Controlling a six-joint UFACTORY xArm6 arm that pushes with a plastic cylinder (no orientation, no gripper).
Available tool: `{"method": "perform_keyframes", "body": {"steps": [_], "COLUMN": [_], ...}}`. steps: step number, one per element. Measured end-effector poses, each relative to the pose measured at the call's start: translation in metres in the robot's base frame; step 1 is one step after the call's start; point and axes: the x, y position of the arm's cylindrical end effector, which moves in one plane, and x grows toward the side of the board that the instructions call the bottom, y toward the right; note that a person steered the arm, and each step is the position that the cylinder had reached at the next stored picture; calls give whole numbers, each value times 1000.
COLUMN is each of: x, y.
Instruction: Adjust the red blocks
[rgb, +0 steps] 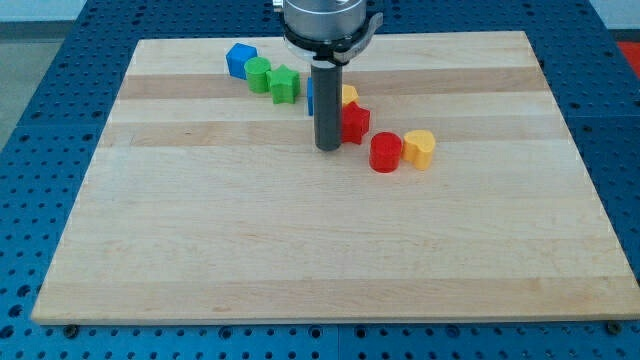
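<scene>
A red star-shaped block (355, 123) lies near the middle of the wooden board (300, 240). A red round block (385, 152) lies to its lower right, touching a yellow block (419, 148). My tip (328, 148) rests on the board just left of the red star block, close to or touching it. A blue block (311, 95) and a yellow block (347, 96) are partly hidden behind the rod.
A blue block (240, 59), a green round block (259, 74) and a green star block (284, 83) sit in a row at the view's upper left. The board lies on a blue perforated table.
</scene>
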Motion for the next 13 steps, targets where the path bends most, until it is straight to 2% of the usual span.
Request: {"method": "perform_keyframes", "body": {"steps": [2, 4, 5, 8, 13], "x": [15, 81, 84, 40, 31], "y": [-25, -19, -3, 22, 51]}}
